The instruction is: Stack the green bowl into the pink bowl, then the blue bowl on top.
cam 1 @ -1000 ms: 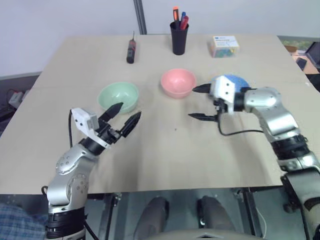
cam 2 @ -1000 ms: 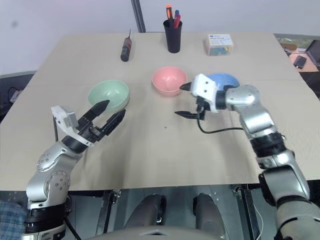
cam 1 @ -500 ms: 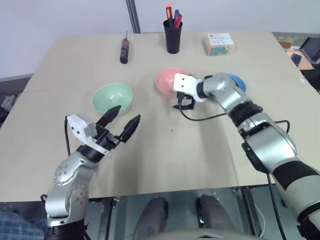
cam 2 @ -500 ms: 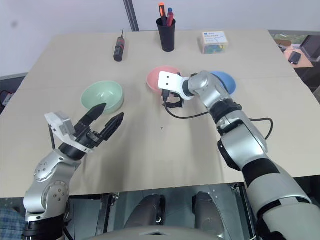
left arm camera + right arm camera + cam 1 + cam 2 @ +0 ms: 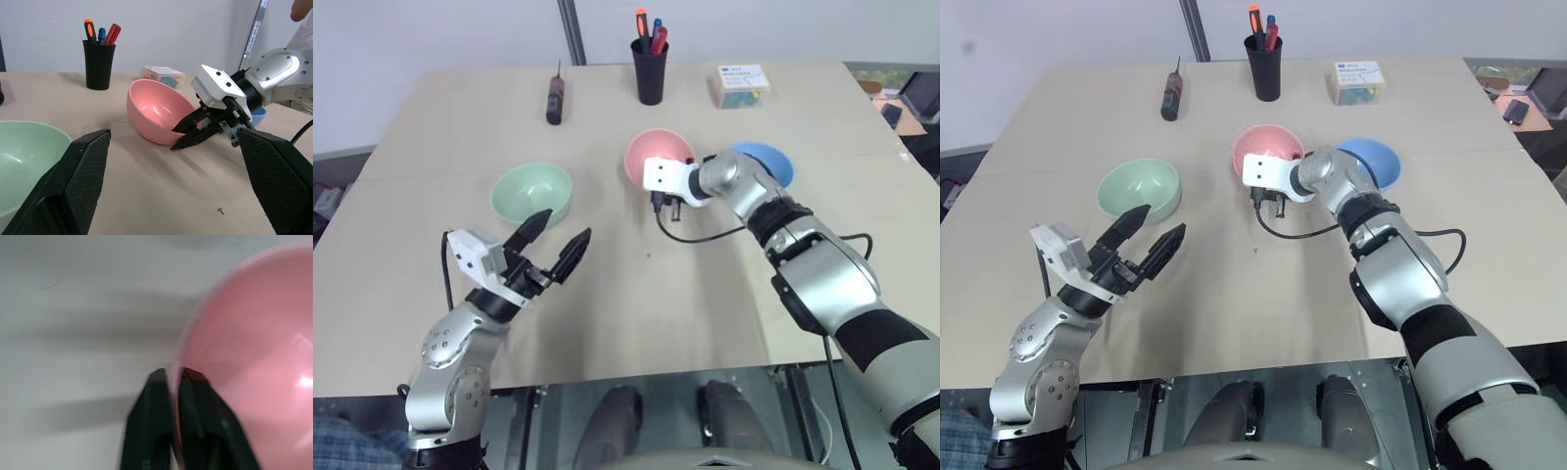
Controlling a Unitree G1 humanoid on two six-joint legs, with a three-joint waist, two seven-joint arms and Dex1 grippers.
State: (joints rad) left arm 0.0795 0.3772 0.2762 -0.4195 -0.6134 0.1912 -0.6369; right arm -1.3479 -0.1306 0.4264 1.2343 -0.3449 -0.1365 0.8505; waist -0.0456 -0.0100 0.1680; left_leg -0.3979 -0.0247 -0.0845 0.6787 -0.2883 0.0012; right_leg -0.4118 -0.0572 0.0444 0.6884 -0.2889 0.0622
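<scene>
I have the right gripper (image 5: 188, 136) clenched on the near rim of the pink bowl (image 5: 659, 157), one finger inside the wall and one outside, and the pinch has tipped the bowl so its far side lifts off the table (image 5: 705, 294). The pink bowl sits near the middle of the table, a little toward the far edge. The green bowl (image 5: 532, 193) stands upright toward the left edge, well apart from it, and the blue bowl (image 5: 766, 163) rests just beside the pink one on the right-edge side, partly behind my right forearm. My left gripper (image 5: 556, 239) hangs released with its fingers spread wide, just short of the green bowl's near side and holding nothing.

As I judge it, the step in hand is steadying or repositioning the pink bowl so it can receive the green one. To do that well I want the bowl level again before anything goes in, so I would ease the wrist to bring the base flat. A thin rim grip on smooth plastic could slip or flick the bowl, so slow moves suit. The pen cup (image 5: 650, 71), screwdriver (image 5: 554, 96) and small box (image 5: 741, 85) along the far edge are out of the way.
</scene>
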